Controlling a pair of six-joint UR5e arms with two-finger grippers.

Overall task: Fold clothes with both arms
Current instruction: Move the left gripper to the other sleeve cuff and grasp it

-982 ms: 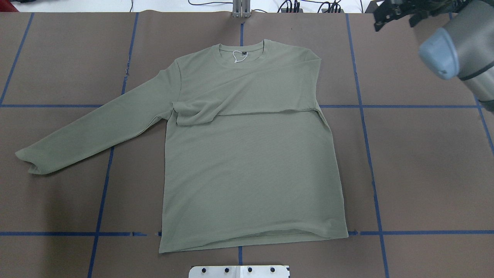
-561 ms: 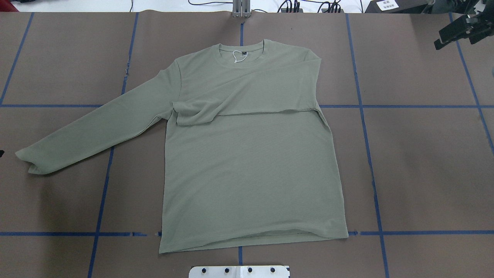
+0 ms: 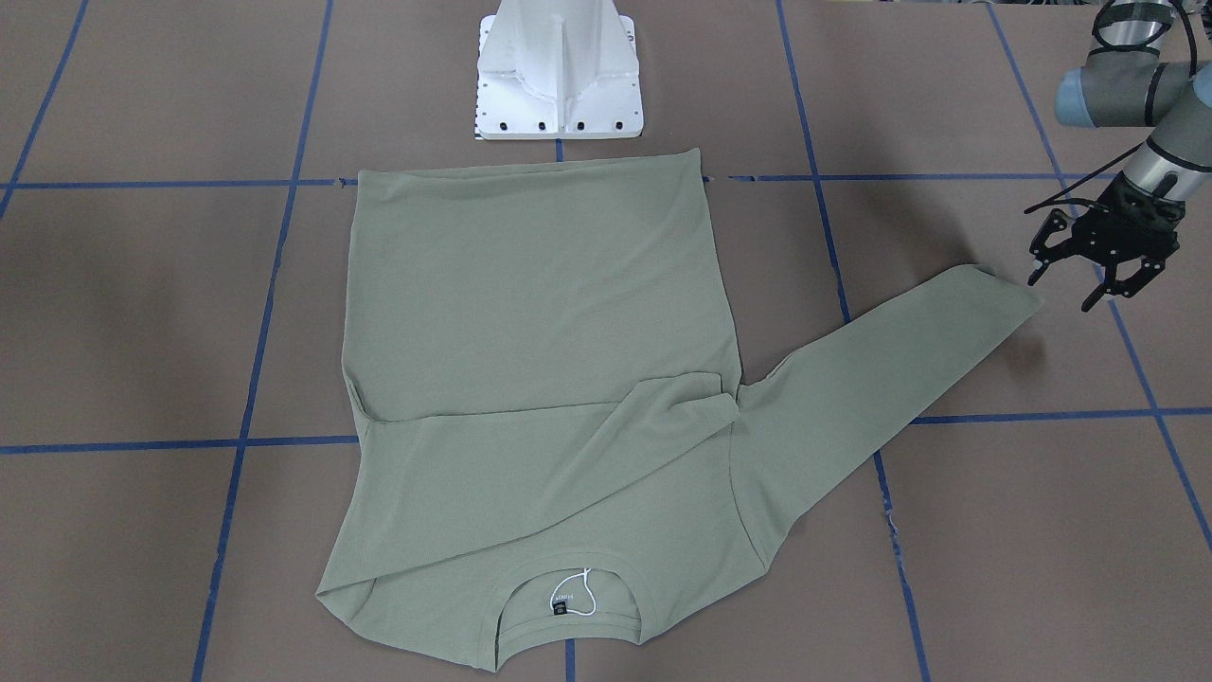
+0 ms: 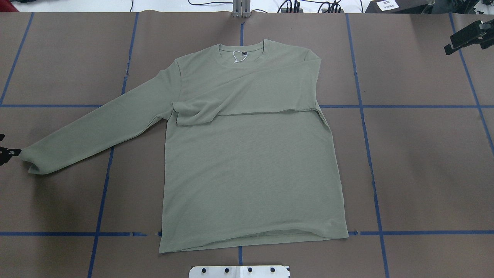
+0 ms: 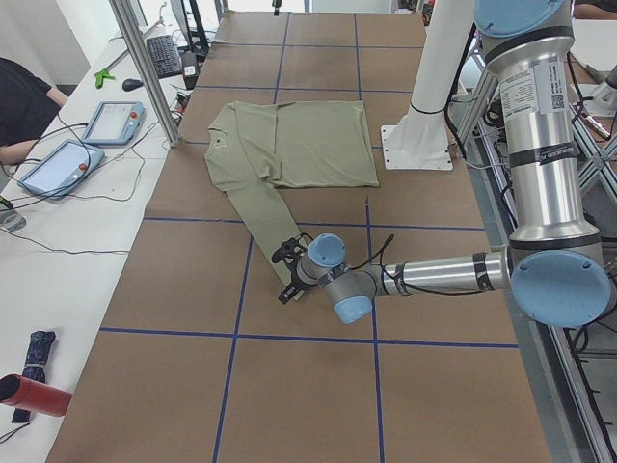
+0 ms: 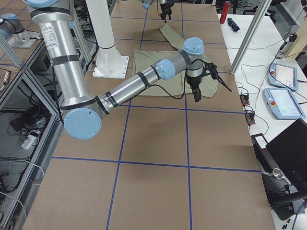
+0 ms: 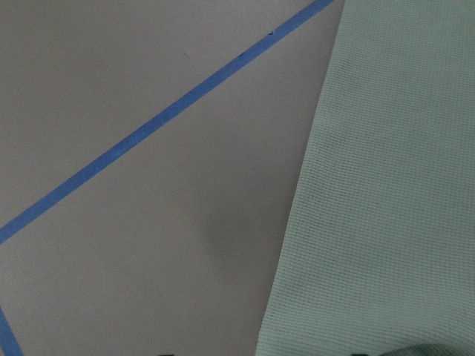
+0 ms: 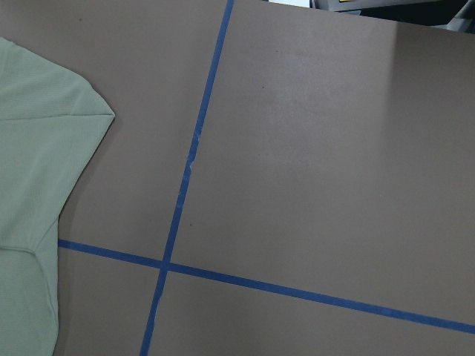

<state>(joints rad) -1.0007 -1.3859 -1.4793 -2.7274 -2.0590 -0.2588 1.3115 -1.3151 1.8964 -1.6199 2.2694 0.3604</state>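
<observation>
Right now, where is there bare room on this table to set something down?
The widest bare patch of table is on the robot's right, between the shirt and the right gripper at the far corner. The near-left corner below the outstretched sleeve is also free. It is crowded at the cuff, beside the left gripper.

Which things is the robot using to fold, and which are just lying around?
For the job:
pale sage-green long-sleeved knit shirt
left black two-finger gripper
right black two-finger gripper

Just lying about:
two blue-edged tablet screens
black keyboard
red cylinder
</observation>
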